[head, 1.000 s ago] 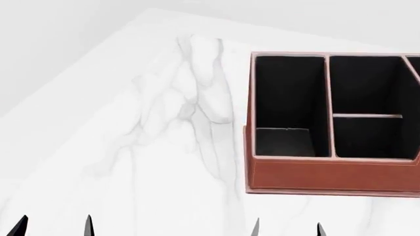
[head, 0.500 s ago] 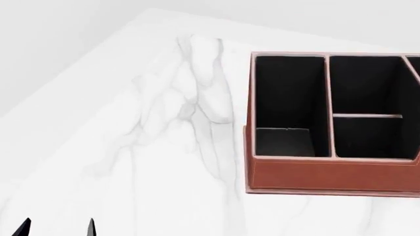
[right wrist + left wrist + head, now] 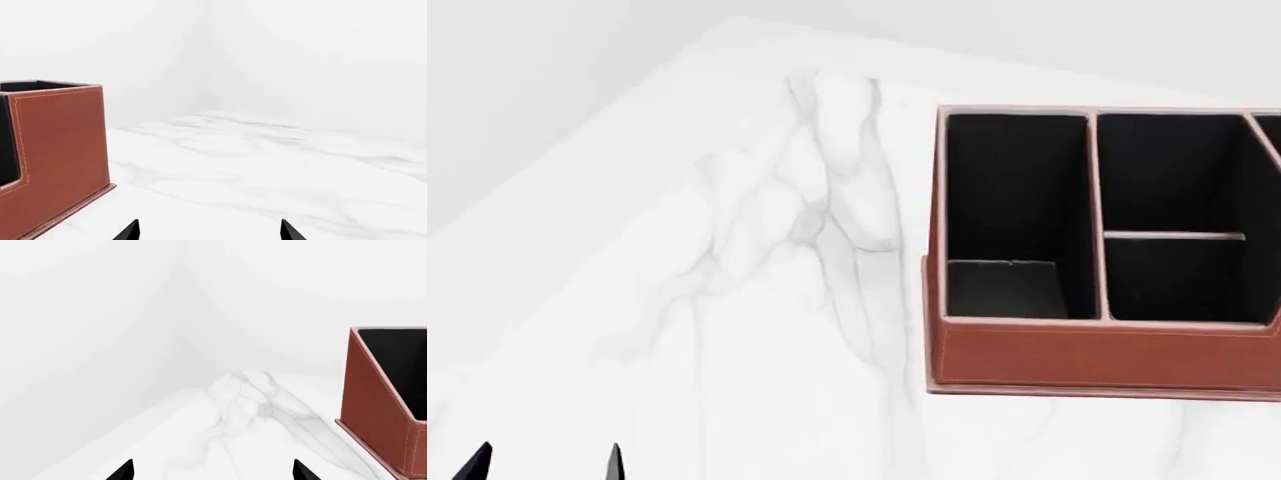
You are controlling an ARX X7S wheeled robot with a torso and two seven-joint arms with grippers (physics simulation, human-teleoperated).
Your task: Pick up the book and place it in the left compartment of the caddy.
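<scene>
A: Reddish-brown caddy (image 3: 1101,350) sits on the white marble bench (image 3: 761,330). Book?

B: No book in view; the left compartment (image 3: 1014,215) is empty.

A: Hands?

B: Left hand (image 3: 545,464), only two dark fingertips show, apart, nothing between. Right hand (image 3: 209,231), tips spread in the wrist view, holding nothing, near the caddy's end wall.

White marble tabletop (image 3: 761,300) underfoot, pale grey veins running across it away from the camera. Far corner of the slab cutting against plain white walls (image 3: 100,315). Glossy, evenly lit surface, faint veining off to the right too.
</scene>
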